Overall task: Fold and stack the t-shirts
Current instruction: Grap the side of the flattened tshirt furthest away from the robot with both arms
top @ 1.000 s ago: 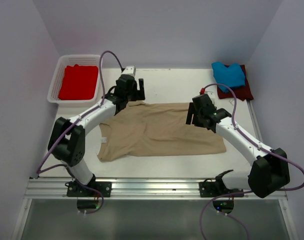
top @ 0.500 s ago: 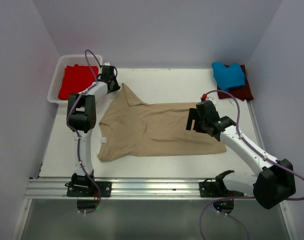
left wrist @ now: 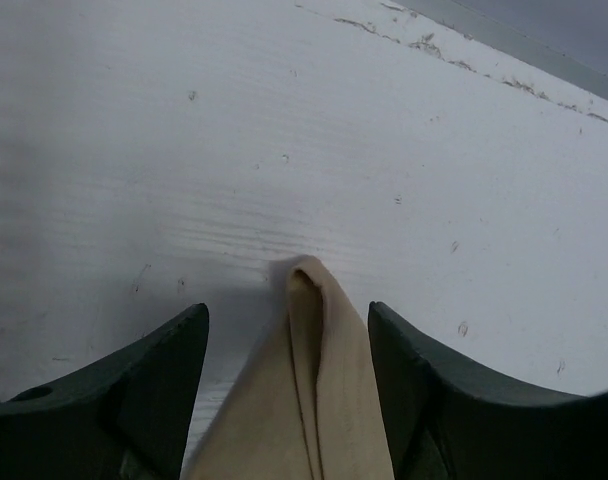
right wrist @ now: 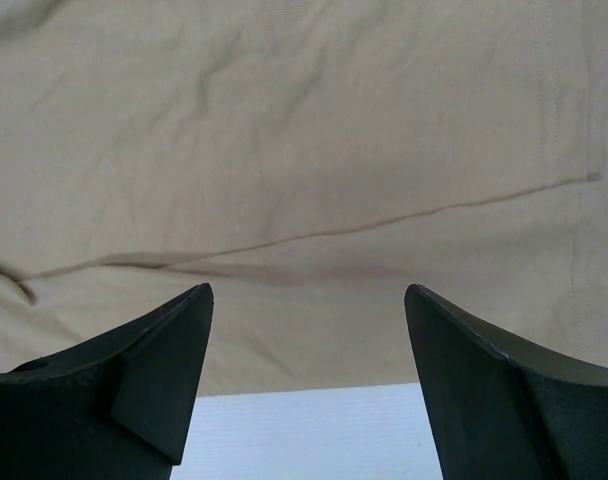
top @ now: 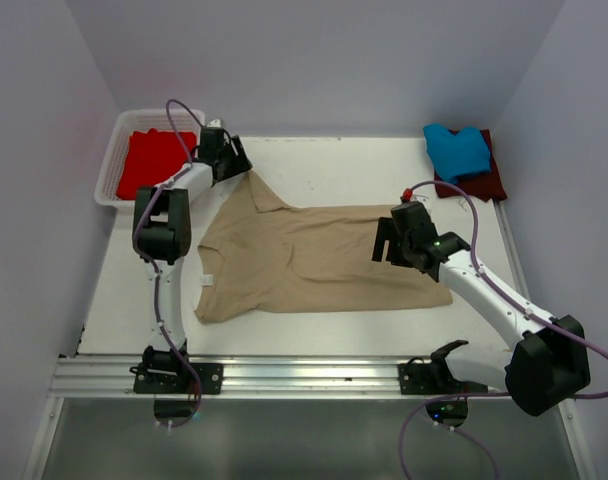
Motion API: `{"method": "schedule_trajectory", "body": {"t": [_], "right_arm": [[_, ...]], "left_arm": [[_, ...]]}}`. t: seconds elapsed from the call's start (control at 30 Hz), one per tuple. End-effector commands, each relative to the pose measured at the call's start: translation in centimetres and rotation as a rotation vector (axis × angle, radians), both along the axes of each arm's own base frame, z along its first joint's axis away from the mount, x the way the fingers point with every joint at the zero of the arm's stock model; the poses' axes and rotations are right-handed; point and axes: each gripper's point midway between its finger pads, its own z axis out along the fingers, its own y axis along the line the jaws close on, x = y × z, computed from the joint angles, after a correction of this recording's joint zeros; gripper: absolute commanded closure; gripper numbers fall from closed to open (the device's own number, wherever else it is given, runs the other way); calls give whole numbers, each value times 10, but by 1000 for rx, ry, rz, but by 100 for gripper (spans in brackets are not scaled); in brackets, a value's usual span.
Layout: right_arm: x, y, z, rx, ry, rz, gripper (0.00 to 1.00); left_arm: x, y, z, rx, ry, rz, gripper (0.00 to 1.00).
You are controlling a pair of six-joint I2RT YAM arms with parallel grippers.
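The top view is bright and even, with soft light from above. The white table (top: 334, 170) shows no glare and carries only faint shadows. The walls (top: 314, 60) look slightly lilac. In the left wrist view a soft grey shadow lies on the table just left of the tan t-shirt (left wrist: 319, 400), and the left edge is dim and blurred. In both wrist views the dark fingers (right wrist: 134, 380) are underexposed, almost without detail. The cloth folds in the right wrist view are sharp.
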Motion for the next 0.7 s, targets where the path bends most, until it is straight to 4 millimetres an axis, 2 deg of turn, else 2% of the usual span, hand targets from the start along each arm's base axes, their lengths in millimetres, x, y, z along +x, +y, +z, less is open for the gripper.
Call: {"method": "schedule_trajectory", "body": {"t": [0.0, 0.27, 0.37, 0.4, 0.57, 0.67], "right_arm": [[3, 1, 5, -5, -13, 8, 19], [3, -1, 5, -10, -13, -1, 21], [3, -2, 4, -15, -14, -5, 28], [3, -2, 4, -16, -15, -6, 35], [3, -3, 2, -22, -8, -15, 41], [3, -6, 2, -29, -15, -24, 46]], "left_arm": [[11, 1, -6, -85, -15, -7, 31], [14, -13, -24, -190, 14, -42, 32], [15, -19, -26, -231, 12, -58, 37], [13, -24, -31, -250, 24, -75, 42], [10, -28, -38, -273, 42, -86, 52], [9, -26, -43, -261, 50, -82, 77]]}}
